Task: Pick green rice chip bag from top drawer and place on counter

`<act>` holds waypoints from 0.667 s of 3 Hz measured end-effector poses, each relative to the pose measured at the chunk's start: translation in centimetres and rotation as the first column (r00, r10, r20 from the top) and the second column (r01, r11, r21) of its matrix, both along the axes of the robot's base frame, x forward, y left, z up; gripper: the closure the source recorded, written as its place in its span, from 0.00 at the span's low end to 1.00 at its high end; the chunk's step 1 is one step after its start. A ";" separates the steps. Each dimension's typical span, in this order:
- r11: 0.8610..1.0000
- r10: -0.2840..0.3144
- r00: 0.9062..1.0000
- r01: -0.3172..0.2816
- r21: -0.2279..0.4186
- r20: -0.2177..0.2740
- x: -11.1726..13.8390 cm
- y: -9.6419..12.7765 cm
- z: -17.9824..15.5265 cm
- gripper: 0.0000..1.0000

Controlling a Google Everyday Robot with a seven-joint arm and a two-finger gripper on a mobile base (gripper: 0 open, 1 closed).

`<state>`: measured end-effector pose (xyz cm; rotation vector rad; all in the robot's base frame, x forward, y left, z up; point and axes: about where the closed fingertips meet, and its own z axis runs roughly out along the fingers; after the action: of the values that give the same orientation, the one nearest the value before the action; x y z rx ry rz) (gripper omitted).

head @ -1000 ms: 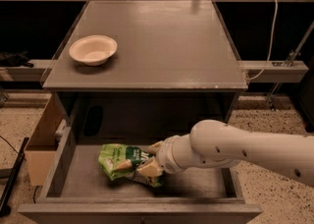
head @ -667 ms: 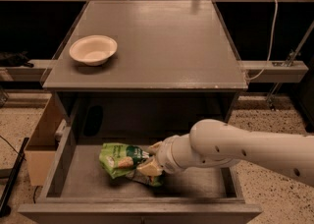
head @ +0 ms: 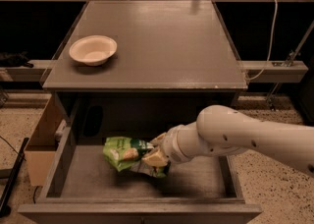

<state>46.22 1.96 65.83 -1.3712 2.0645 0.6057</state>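
Landmark: top drawer (head: pixel 196 182), pulled out, grey, low-sided, flat bare bottom.

1. Tan wooden box (head: pixel 43 137). Outside the drawer, against its left wall.
2. White bowl (head: pixel 93 50). Above and behind the drawer's left half, upright on the surface (head: pixel 167 41) that roofs the cabinet.
3. Green rice chip bag (head: pixel 123 151). Inside the drawer, left of its centre, held crumpled just off the bottom. Judged light, soft and crackly, with slick foil; the chips inside are likely brittle. It will sag and swing from whichever end is held. Best hold: a flattened edge or crimped seam, not the puffed middle, with only modest squeeze.
4. Hand (head: pixel 156 149). Inside the drawer, near its centre, at the bag's right end. The two tan fingers (head: pixel 156 159) pinch that end of the bag, one in front and one behind.
5. White arm (head: pixel 245 137). Reaches in over the drawer's right wall.
6. White cable (head: pixel 269 31). Well above and right of the drawer, beside the surface.
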 end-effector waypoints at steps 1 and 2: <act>1.000 -0.008 1.000 0.009 -0.015 0.026 0.5 -2.6 4.4 1.00; 1.000 -0.011 0.998 0.013 -0.025 0.062 0.8 -4.8 8.5 1.00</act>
<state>47.06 -2.83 74.33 -1.3743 2.0360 0.5265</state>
